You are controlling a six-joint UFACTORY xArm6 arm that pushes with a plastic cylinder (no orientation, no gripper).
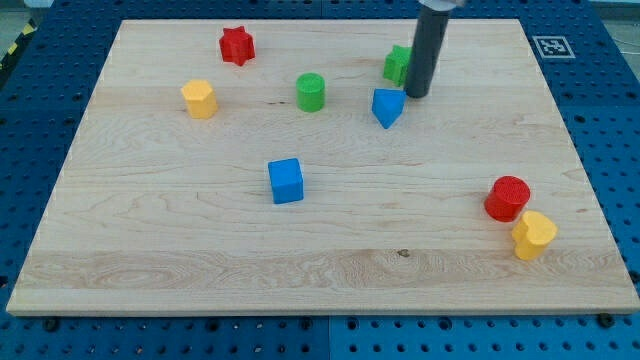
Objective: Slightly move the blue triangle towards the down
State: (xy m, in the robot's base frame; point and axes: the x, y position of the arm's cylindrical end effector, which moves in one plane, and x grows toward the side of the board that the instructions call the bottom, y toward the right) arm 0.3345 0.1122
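Near the bench's (150, 260) top right, our tip (416, 95) rests just up-right of the blue triangle (387, 106), beside a green block (397, 64), seemingly placed to nudge it down; we carry no pincer, just a rod.

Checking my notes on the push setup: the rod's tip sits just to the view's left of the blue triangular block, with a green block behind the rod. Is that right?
Not quite. In the camera view my tip sits just to the view's right of the blue triangular block, slightly above it, not its left. The green block is indeed partly hidden behind the rod.
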